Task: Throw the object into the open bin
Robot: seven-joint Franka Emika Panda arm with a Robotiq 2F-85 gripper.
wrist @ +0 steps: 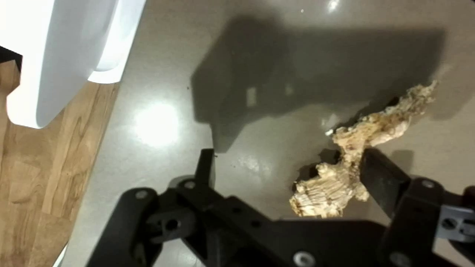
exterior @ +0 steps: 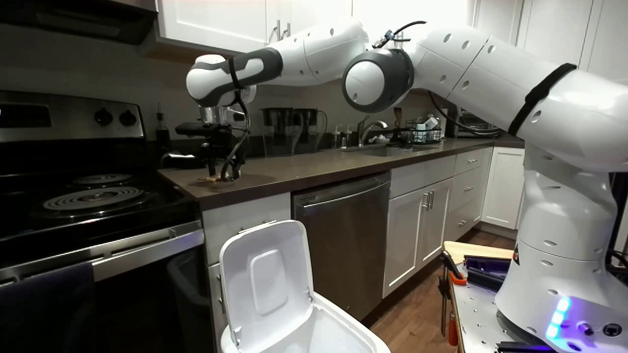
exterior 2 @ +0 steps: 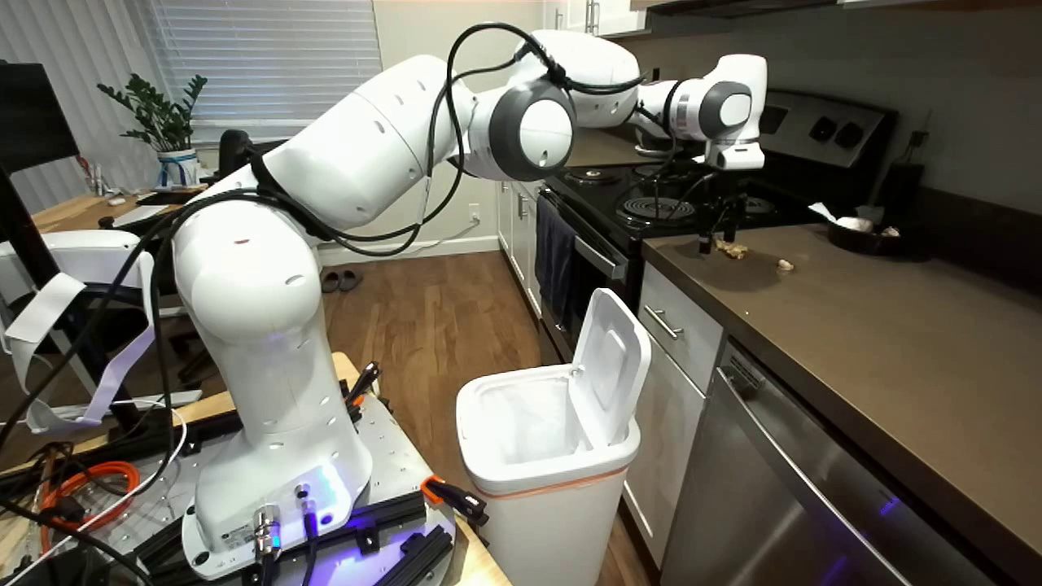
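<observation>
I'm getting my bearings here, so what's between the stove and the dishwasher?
A white cabinet with a drawer at its top, in both exterior views; the open bin stands in front of it.

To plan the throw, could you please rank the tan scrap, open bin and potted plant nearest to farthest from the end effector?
In an exterior view:
1. Tan scrap: at the end effector.
2. Open bin: below the countertop.
3. Potted plant: by the blinds.

Scrap [wrist: 350, 148] on the counter [exterior 2: 912, 325] between the jaws, bin [exterior 2: 553, 521] before the counter, stove [exterior: 122, 225] beside the counter
</observation>
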